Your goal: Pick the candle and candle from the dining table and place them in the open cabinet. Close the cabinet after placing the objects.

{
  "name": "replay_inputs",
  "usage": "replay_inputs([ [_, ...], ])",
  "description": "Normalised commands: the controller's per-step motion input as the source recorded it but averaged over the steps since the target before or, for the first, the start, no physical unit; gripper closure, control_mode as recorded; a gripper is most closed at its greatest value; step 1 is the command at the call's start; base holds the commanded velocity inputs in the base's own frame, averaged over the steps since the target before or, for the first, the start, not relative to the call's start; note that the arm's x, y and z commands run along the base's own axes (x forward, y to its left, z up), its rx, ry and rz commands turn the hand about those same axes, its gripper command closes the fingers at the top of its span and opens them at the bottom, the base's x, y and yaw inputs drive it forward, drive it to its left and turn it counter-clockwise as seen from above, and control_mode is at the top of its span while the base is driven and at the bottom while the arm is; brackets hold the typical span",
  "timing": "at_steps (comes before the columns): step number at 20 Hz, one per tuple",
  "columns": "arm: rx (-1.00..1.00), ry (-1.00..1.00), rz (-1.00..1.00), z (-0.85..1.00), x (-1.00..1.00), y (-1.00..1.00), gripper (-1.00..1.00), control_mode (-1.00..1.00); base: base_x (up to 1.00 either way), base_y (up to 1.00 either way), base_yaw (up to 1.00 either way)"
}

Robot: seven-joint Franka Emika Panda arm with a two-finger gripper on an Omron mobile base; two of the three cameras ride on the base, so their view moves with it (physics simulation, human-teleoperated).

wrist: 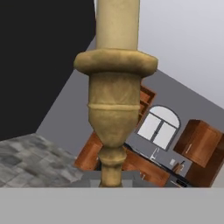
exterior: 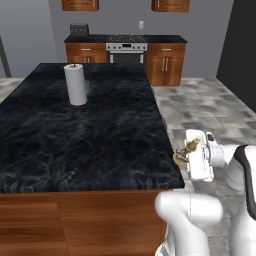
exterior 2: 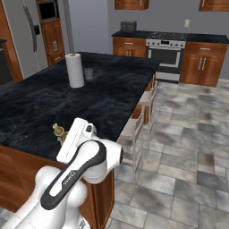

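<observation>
Hand (exterior: 186,152): closed on the brass stem of the taper candle (wrist: 114,87).
Candle position: lifted off the worktop (exterior: 85,135), beside its near right corner.
Candle axis: across the hand's line, wax end up.

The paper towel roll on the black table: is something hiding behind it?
Yes. Behind the paper towel roll on the dining table, a small dark grey cup-like thing stands. From the left base view the roll covers most of it, so its contents cannot be seen.

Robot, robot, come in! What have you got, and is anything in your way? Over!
Fingers shut on taper candle. Candle held off the dining table edge, leaning, wax end up. Paper-towel roll far back, not blocking.
</observation>
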Motion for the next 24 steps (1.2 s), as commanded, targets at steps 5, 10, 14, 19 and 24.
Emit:
replay_inputs([
  [5, 0.00, 0.04, 0.00, -0.06, -0.69, 0.05, 1.00, -1.00, 0.00, 0.00, 0.00],
  [10, 0.00, 0.23, 0.00, 0.00, -0.23, 0.11, 1.00, -1.00, 0.00, 0.00, 0.00],
  [14, -0.02, 0.22, 0.00, 0.00, 0.13, 0.19, 1.00, -1.00, 0.00, 0.00, 0.00],
  [19, 0.00, 0.20, 0.00, 0.00, 0.29, 0.04, 1.00, -1.00, 0.00, 0.00, 0.00],
  [24, 0.00, 0.22, 0.00, 0.00, 0.28, 0.00, 1.00, -1.00, 0.00, 0.00, 0.00],
])
